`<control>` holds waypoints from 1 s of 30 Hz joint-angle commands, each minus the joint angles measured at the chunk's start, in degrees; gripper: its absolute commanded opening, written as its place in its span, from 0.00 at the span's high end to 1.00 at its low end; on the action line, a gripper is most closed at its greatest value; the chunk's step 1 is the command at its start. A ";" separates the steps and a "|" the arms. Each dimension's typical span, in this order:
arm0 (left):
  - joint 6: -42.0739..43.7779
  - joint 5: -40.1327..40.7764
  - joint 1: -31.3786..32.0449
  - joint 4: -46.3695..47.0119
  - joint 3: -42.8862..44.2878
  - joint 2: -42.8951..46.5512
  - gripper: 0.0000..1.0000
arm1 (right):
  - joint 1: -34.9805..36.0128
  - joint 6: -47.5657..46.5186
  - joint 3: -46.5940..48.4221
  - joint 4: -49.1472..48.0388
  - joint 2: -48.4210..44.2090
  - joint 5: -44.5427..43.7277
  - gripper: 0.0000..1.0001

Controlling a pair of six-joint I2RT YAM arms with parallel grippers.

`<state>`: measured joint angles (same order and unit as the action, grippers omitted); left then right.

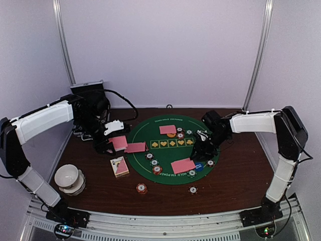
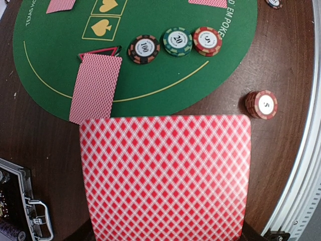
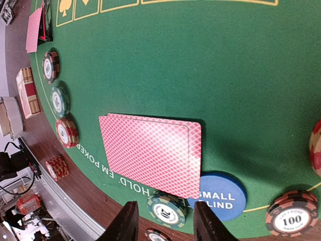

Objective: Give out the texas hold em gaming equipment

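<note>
Because a pink-backed deck of cards with a red-and-white lattice pattern fills the lower half of the left wrist view, the fingers of the left gripper [image 1: 114,144] are hidden behind it. That gripper is clamped on this deck just off the left edge of the green felt mat [image 1: 173,156]. The right gripper [image 3: 165,223] hangs over the mat's near-right rim with its jaws apart and nothing between them. On the mat just ahead of it lies a pair of cards [image 3: 150,153], face down and slightly offset. Their corner covers part of the blue disc [image 3: 220,198] printed SMALL BLIND. A green chip [image 3: 167,207] sits at the mat's rim beside that disc, in plain view. A black-and-orange 100 chip [image 3: 292,215] sits further along the rim. Another chip [image 3: 316,150] is cut off by the frame. Along the mat's near-left arc stand a 100 chip [image 2: 143,48], a green 20 chip [image 2: 177,41] and a red 5 chip [image 2: 207,40]. A red stack [image 2: 261,104] stands off the mat on the wood. More cards [image 2: 95,88] overhang the mat's left edge.
</note>
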<state>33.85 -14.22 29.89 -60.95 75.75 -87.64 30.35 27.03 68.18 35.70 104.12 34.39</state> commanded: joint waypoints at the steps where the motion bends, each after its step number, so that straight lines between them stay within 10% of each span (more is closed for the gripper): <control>1: 0.28 -1.40 -0.01 0.95 0.32 1.90 1.00 | -0.38 -1.23 2.98 4.68 -4.03 -4.99 0.53; 13: 0.17 -2.39 -0.01 0.96 1.30 1.63 1.00 | 8.72 17.29 5.24 -17.36 -8.13 3.68 0.20; 30: -0.80 -3.19 -0.01 1.08 3.18 -0.22 1.00 | 19.72 37.84 20.75 -46.15 13.19 11.93 0.18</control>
<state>33.69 -15.90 29.89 -61.14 76.86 -87.66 49.41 60.27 86.21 -2.96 115.63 44.16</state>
